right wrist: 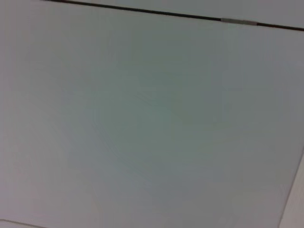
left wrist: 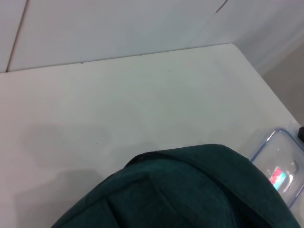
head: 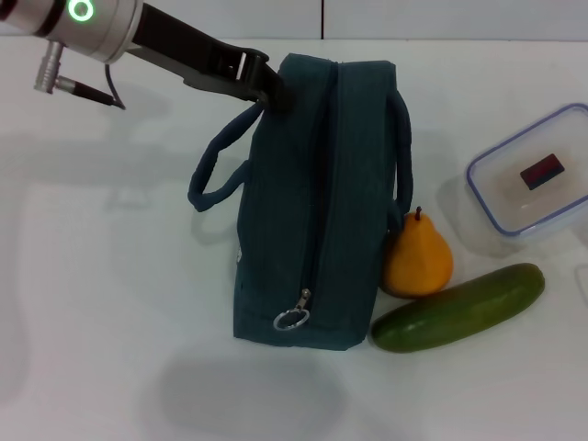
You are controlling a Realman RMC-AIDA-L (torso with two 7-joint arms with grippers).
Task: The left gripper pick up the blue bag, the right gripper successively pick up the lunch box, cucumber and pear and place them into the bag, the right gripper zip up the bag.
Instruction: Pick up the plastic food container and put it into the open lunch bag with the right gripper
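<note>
Closest to you, low in the head view, is the metal ring pull (head: 291, 319) of the zipper, which runs open up the middle of the blue bag (head: 317, 211). That bag stands at the centre of the frame on the white table (head: 110, 303), its long axis running from bottom to top of the picture. Your left gripper (head: 272, 92) reaches in from the upper left and meets the bag at its top left corner, right where the left-hand loop handle (head: 213, 161) joins. You cannot tell from any view whether its fingers are wide, narrow or already closed on the fabric; the left wrist view shows only the bag's upper edge filling the lower frame.

Pear (head: 417, 257) touches the bag's right side, lower right of centre. Cucumber (head: 459, 308) lies just below it, slanting up to the right. Lunch box (head: 533, 179) sits at the right edge, apart from the bag.

Your right gripper is out of sight; its wrist view shows bare surface only.

My judgement: the bag is already unzipped, and the left gripper is at its top corner, though whether it grips yet cannot be told.
</note>
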